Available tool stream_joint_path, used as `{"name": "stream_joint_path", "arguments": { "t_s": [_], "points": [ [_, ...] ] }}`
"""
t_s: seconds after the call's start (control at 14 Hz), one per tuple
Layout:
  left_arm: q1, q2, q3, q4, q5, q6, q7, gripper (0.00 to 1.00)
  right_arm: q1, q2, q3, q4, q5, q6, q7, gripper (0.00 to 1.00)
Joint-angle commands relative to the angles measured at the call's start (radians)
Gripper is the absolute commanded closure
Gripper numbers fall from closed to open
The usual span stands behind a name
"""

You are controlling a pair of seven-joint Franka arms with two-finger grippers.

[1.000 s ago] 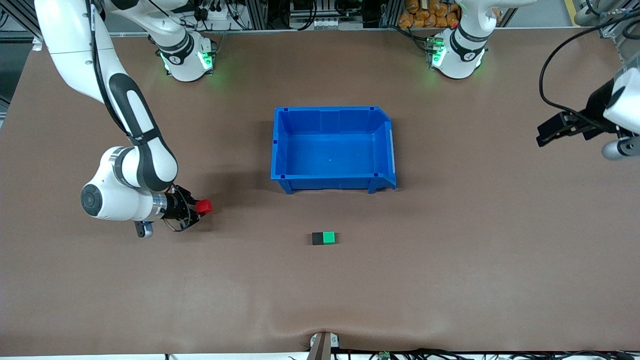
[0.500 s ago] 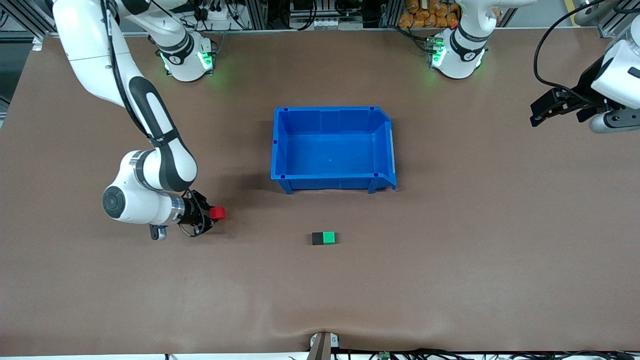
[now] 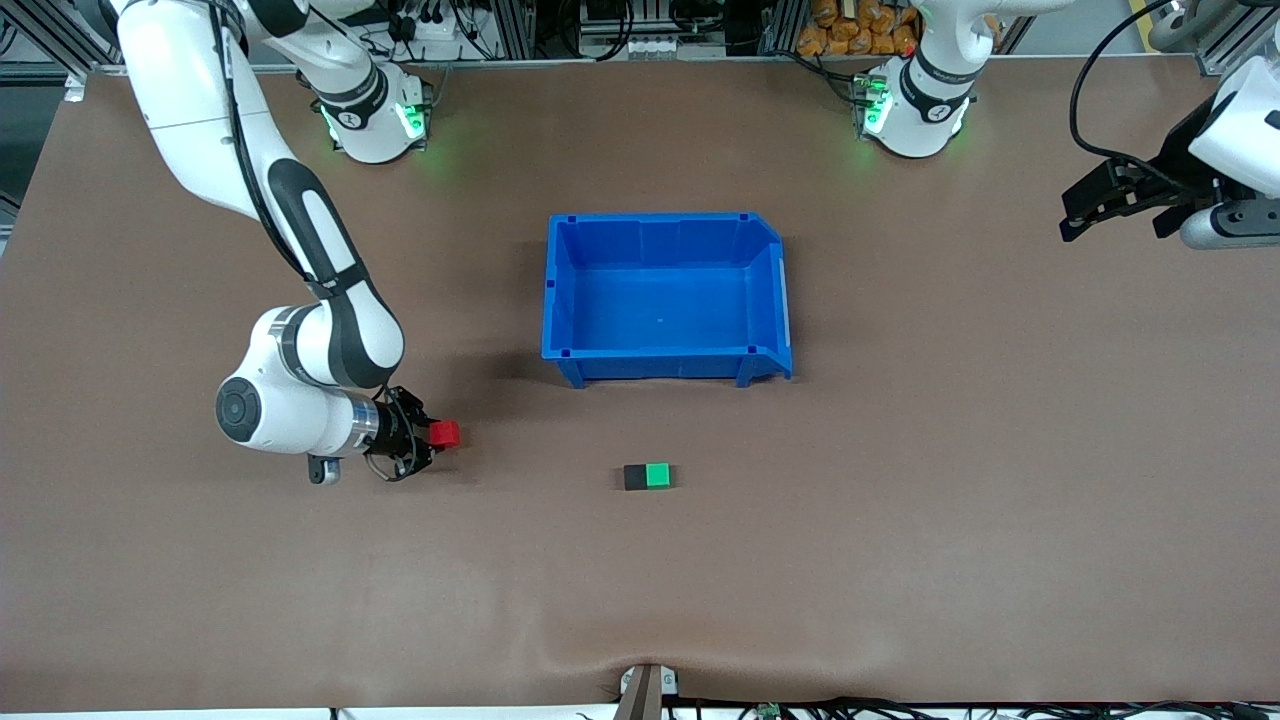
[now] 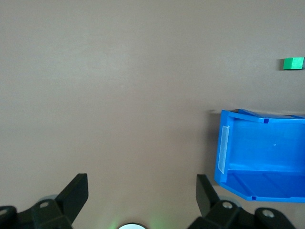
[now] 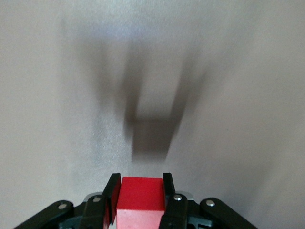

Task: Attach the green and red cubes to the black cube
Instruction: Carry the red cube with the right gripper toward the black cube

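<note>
There, the right gripper (image 3: pixel 432 436) was clamped on the red cube (image 3: pixel 444 433), carrying it just above the table (image 3: pixel 900 520) toward the left arm's end, its fingers (image 5: pixel 167 191) pressed against two opposite faces. The black cube (image 3: pixel 635 477) and green cube (image 3: pixel 657 475) sat touching, nearer the front camera than the blue bin (image 3: pixel 560 300), their joined long axis running along the table, green toward the left arm's end. The left gripper (image 3: pixel 1085 210) waited with fingers spread over that end.

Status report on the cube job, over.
Right gripper shut on red cube, over bare table. Left gripper open, waiting at its table end. Green cube touching black cube. Path unobstructed.
</note>
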Motion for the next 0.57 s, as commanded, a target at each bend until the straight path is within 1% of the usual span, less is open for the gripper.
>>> {"name": "stream_joint_path", "arguments": {
  "t_s": [0.0,0.5],
  "points": [
    [0.007,-0.024,0.000,-0.015,-0.014,-0.018,0.018,0.00,0.026,0.027,-0.007,0.036,0.015,0.002,0.057,1.00],
    [0.005,-0.024,-0.001,-0.018,-0.013,-0.019,0.017,0.00,0.066,0.063,-0.007,0.091,0.017,0.017,0.151,1.00]
  ]
}}
